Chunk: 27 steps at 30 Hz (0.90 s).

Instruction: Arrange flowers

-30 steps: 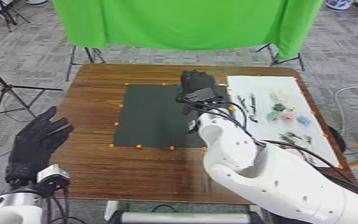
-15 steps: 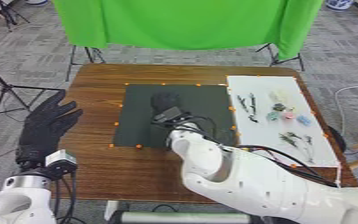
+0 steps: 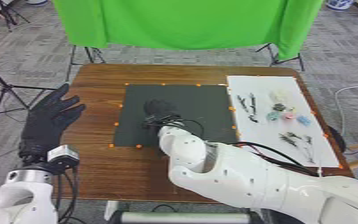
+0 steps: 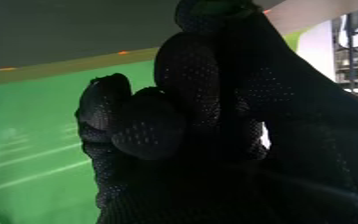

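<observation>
Flowers [image 3: 288,115] lie on the white sheet [image 3: 286,152] at the right of the brown wooden table [image 3: 104,175]: 1 pink bloom, with 1 blue bloom [image 3: 303,120] just beside it, 1 pale teal bloom [image 3: 273,115] on its other side, a dark green rosette [image 3: 279,107] close by and pale cream blossoms [image 3: 280,95] beyond. Dark leafy sprigs [image 3: 253,106] lie to the left of the blooms, and thin-stemmed green sprigs [image 3: 291,137] lie nearer the robot.

The right hand [image 3: 160,107] is over the black sheet [image 3: 180,92]. In the right wrist view, that hand [image 4: 189,100] has its fingers curled inward, with the thumb and 1 fingertip pinching a small dark green piece [image 4: 213,7], too dark to name exactly.

The left hand [image 3: 49,120] is at the table's left edge, its fingers spread, palm bare of any flower.
</observation>
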Each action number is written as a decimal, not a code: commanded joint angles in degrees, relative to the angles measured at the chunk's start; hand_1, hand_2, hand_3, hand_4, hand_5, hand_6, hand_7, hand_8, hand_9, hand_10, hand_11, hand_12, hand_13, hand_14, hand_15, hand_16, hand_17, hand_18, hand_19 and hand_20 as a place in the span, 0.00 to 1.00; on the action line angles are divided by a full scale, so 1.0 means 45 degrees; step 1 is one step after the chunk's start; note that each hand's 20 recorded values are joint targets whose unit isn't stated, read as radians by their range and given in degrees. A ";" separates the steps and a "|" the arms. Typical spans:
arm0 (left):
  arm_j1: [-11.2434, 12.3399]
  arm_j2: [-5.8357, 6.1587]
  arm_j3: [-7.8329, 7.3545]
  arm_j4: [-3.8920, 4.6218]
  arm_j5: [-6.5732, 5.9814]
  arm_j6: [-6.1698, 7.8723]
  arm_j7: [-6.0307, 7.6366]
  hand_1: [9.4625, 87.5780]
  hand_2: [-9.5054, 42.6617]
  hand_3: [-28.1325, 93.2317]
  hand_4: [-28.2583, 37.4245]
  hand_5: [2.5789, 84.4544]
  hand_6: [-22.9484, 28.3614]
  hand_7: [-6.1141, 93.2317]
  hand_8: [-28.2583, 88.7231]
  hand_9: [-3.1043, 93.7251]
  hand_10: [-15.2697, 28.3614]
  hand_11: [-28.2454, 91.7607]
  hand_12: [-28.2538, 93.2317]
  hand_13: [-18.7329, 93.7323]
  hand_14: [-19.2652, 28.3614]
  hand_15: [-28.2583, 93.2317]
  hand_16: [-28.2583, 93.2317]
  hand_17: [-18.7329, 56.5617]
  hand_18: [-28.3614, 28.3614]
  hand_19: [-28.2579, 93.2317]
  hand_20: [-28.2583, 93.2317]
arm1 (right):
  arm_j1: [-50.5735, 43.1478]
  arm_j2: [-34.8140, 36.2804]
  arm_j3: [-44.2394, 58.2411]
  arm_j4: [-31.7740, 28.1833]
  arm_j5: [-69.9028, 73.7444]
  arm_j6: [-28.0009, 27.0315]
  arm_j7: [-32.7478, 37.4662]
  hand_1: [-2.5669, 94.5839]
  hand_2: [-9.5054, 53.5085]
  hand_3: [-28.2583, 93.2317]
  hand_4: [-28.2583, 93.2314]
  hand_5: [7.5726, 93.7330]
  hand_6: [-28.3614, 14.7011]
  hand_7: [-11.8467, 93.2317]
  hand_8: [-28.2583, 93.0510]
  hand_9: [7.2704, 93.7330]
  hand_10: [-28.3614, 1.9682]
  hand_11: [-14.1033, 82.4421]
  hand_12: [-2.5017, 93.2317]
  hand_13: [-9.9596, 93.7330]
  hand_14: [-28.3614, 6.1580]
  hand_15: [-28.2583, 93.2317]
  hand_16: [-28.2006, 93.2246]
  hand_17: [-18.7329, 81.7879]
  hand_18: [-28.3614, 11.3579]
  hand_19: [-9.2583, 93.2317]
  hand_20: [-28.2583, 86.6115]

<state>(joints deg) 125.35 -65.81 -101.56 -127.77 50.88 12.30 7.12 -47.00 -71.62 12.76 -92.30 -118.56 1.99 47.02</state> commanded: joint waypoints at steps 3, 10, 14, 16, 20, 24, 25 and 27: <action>-0.0111 0.0072 0.0096 0.0100 0.0061 -0.0202 -0.0114 0.19 0.28 0.90 0.10 0.39 0.61 0.21 0.15 0.38 0.81 0.46 0.31 0.39 0.96 0.63 0.16 0.15 0.91 0.74 0.19 | -0.0578 -0.0469 0.1006 0.0202 0.0527 -0.1207 0.0443 0.48 0.00 0.94 0.07 0.95 0.59 0.37 0.37 0.90 0.52 0.72 0.30 0.87 0.51 0.90 0.37 0.54 0.07 1.00 0.53; 0.0051 0.0114 0.0129 0.0036 0.0006 -0.0042 0.0126 0.19 0.28 0.90 0.10 0.39 0.61 0.21 0.15 0.38 0.81 0.46 0.31 0.39 0.96 0.63 0.16 0.15 0.91 0.74 0.19 | -0.1346 -0.0822 0.1715 0.0061 0.0310 -0.1924 0.0081 0.49 0.00 0.93 0.04 0.95 0.59 0.36 0.35 0.89 0.52 0.72 0.30 0.87 0.51 0.90 0.37 0.54 0.06 1.00 0.52; 0.0124 0.0107 0.0104 0.0014 -0.0001 -0.0032 0.0155 0.19 0.28 0.90 0.10 0.39 0.61 0.21 0.15 0.38 0.81 0.46 0.31 0.39 0.96 0.63 0.16 0.14 0.91 0.74 0.19 | -0.1627 -0.0909 0.2044 -0.0027 0.0449 -0.2216 0.0083 0.49 0.00 0.91 0.02 0.95 0.60 0.36 0.34 0.89 0.52 0.73 0.28 0.87 0.50 0.90 0.37 0.53 0.06 1.00 0.52; 0.0130 0.0098 0.0112 0.0016 -0.0011 -0.0007 0.0150 0.19 0.28 0.90 0.10 0.39 0.61 0.21 0.15 0.38 0.81 0.46 0.31 0.39 0.96 0.63 0.16 0.14 0.91 0.74 0.19 | -0.1574 -0.0894 0.1995 -0.0017 0.0523 -0.2171 0.0155 0.49 0.00 0.91 0.02 0.94 0.59 0.36 0.33 0.88 0.51 0.73 0.28 0.86 0.50 0.90 0.36 0.53 0.06 1.00 0.52; 0.0195 0.0126 0.0096 -0.0008 -0.0023 0.0040 0.0197 0.19 0.29 0.90 0.10 0.39 0.61 0.21 0.15 0.38 0.81 0.46 0.31 0.39 0.96 0.63 0.16 0.14 0.91 0.74 0.19 | -0.1771 -0.1002 0.2310 -0.0127 0.0755 -0.2428 0.0073 0.48 0.00 0.90 0.01 0.94 0.59 0.35 0.32 0.88 0.49 0.73 0.27 0.86 0.49 0.90 0.36 0.52 0.06 1.00 0.51; 0.0248 0.0125 0.0127 -0.0021 -0.0071 0.0116 0.0220 0.19 0.29 0.90 0.10 0.39 0.61 0.21 0.15 0.38 0.81 0.46 0.31 0.39 0.96 0.63 0.16 0.14 0.91 0.74 0.19 | -0.1976 -0.1083 0.2430 -0.0233 0.0462 -0.2645 -0.0183 0.45 0.00 0.91 0.01 0.93 0.58 0.34 0.32 0.87 0.48 0.72 0.26 0.85 0.49 0.89 0.36 0.52 0.05 1.00 0.51; 0.0190 0.0133 0.0153 0.0008 -0.0065 0.0069 0.0242 0.19 0.29 0.90 0.10 0.39 0.61 0.21 0.15 0.38 0.81 0.46 0.31 0.39 0.96 0.63 0.16 0.14 0.91 0.74 0.19 | -0.1830 -0.1010 0.2250 -0.0199 0.0383 -0.2432 -0.0177 0.45 0.00 0.91 0.01 0.93 0.58 0.34 0.31 0.87 0.47 0.72 0.26 0.85 0.49 0.89 0.36 0.51 0.05 1.00 0.51; 0.0177 0.0113 0.0143 0.0012 -0.0005 0.0022 0.0166 0.19 0.29 0.90 0.10 0.39 0.61 0.21 0.15 0.38 0.81 0.46 0.31 0.39 0.96 0.63 0.16 0.14 0.91 0.74 0.19 | -0.1627 -0.0910 0.2013 -0.0171 0.0408 -0.2118 0.0038 0.44 0.00 0.91 0.01 0.92 0.58 0.34 0.31 0.86 0.46 0.72 0.26 0.85 0.48 0.89 0.36 0.51 0.06 1.00 0.50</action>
<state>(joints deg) 125.55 -65.41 -101.18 -127.64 50.80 12.19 7.96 -55.36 -75.69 23.30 -92.60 -115.31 -8.75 47.16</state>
